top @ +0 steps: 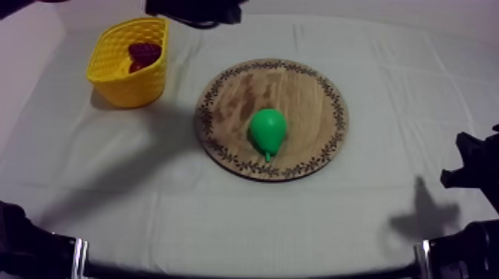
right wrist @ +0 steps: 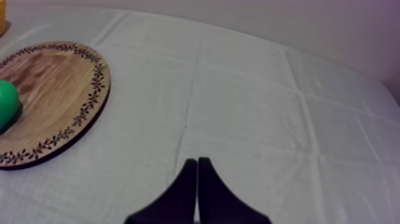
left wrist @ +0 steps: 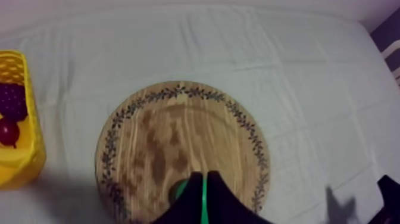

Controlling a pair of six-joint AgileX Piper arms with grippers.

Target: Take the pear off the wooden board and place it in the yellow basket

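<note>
Checking the claws: how do they stand? (Operator)

Left gripper point(left wrist: 201, 176): fingers pressed into a narrow wedge, holding nothing, aimed at the pear point(top: 267, 131), not touching it. Right gripper point(right wrist: 197, 161): closed and empty, parked over bare cloth point(right wrist: 268, 107) toward three o'clock of the wooden board point(top: 304, 96), clear of the work path. (Technician)

Where is the pear, and how will it handle? (Operator)

On the board, toward six o'clock of centre, stalk point(top: 268, 156) pointing to six o'clock. Smooth, glossy, bulb-shaped: probably slippery, so grip across the bulb after parting the fingers. Board: flat grained wood, leaf-patterned rim. Yellow basket point(top: 126, 85): latticed plastic at ten o'clock, on the left gripper's side, hence its job; grapes point(left wrist: 13, 100) and a small red fruit point(left wrist: 8, 131) inside. (Technician)
</note>
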